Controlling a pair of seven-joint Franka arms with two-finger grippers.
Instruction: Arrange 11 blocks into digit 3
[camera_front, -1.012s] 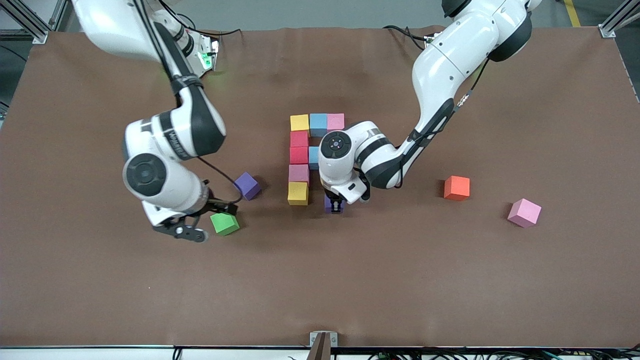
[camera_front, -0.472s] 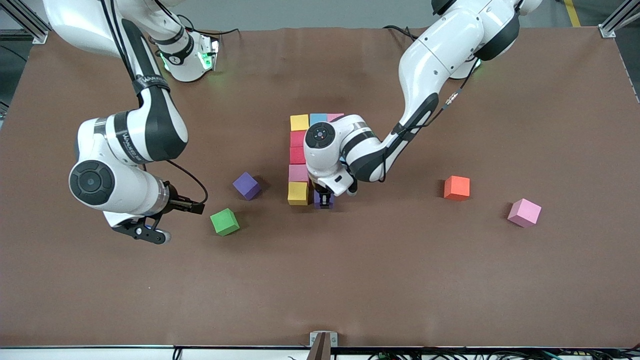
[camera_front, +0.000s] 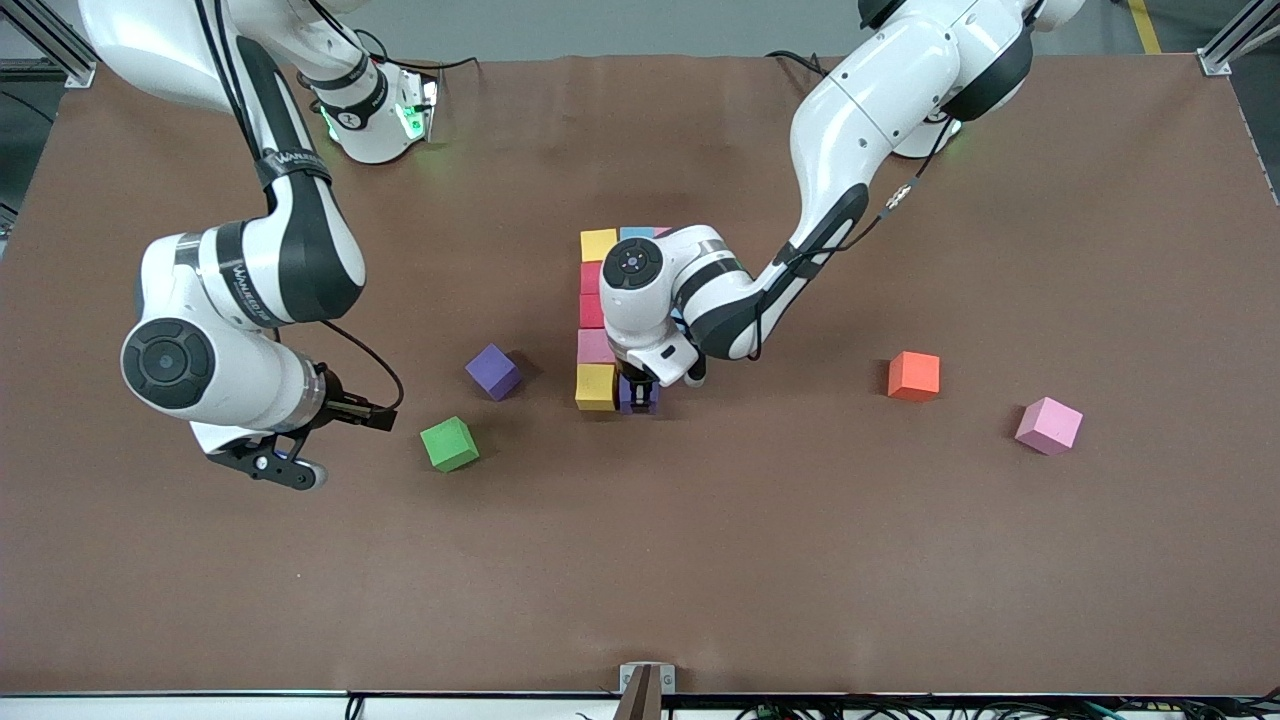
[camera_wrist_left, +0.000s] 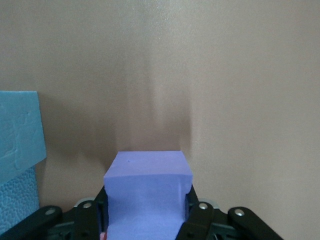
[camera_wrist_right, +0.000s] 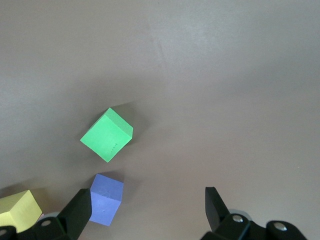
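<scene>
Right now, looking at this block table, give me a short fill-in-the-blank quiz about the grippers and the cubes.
1. The left gripper is shut on a ____ cube.
2. That cube sits beside the ____ cube at the column's camera-side end.
3. The right gripper waits open above bare table, closest to the ____ cube.
4. The orange cube lies between the column and a loose ____ cube.

Missing words: purple; yellow; green; pink

A brown table (camera_front: 900, 560) carries a cluster of touching cubes (camera_front: 598, 315) near its middle. A loose purple cube (camera_front: 493, 371) and a green cube (camera_front: 449, 444) lie toward the right arm's end; an orange cube (camera_front: 914, 376) and a pink cube (camera_front: 1048, 425) toward the left arm's end.
</scene>
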